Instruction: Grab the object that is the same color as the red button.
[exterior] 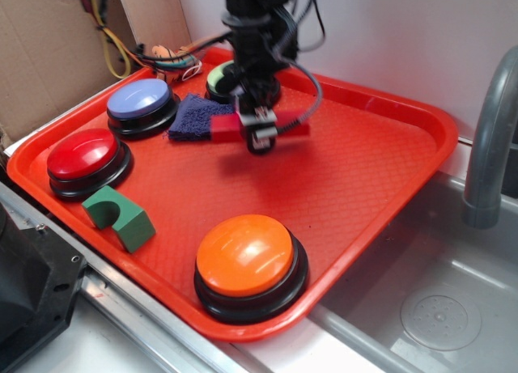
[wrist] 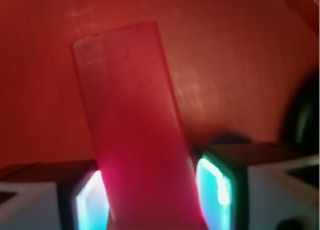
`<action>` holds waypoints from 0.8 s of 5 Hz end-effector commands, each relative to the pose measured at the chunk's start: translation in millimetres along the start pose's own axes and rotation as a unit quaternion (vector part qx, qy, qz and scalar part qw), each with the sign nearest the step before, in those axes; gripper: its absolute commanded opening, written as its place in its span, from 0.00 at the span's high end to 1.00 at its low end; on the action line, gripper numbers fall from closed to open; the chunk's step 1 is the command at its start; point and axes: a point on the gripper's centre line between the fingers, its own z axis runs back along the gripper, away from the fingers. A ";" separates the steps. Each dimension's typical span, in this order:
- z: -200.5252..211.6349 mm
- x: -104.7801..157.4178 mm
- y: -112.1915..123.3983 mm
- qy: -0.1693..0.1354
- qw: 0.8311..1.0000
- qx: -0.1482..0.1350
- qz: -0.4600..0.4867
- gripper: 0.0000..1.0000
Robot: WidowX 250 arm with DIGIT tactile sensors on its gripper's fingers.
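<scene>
I have the gripper [exterior: 260,130] clamped on the red block [wrist: 137,135] near the tray's [exterior: 380,171] far edge, but it sits skewed, so it may twist out.

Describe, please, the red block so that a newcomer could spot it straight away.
Start at the red tray and go toward its back, where the gripper hangs beside a purple cloth. The red block is the long, flat bar clamped between the gripper's fingers, sticking out to both sides. Unlike the arched green block and the round buttons, it is plain and straight.
</scene>
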 end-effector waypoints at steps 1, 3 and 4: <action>112.8 -35.4 28.1 -0.096 0.975 -0.010 0.200 1.00; 154.9 -64.1 34.6 -0.137 0.944 -0.001 0.299 1.00; 147.7 -62.8 34.2 -0.115 0.951 0.043 0.285 1.00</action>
